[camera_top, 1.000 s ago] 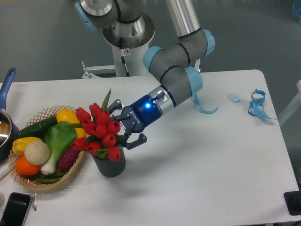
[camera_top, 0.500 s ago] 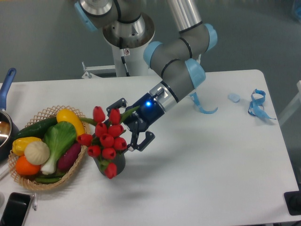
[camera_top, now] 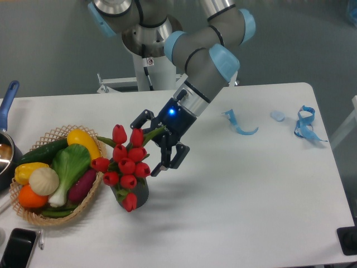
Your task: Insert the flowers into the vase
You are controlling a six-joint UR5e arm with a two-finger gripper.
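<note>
At the near left edge lies a dark phone (camera_top: 17, 249), cut off. Beyond it, the glossy red flowers (camera_top: 127, 162) sit in the dark grey vase (camera_top: 137, 195), hiding its mouth, just beside the wicker basket (camera_top: 33, 216). The gripper (camera_top: 152, 144) spreads open around a green leaf.

Open table right of the vase, crowding on its left

We see the wicker basket (camera_top: 33, 215) of toy vegetables pressed against the vase (camera_top: 136, 192) on the left (tulips (camera_top: 125, 162) cover its mouth), the gripper (camera_top: 149, 142) just above-right; rightward, bare table (camera_top: 245, 190).
</note>
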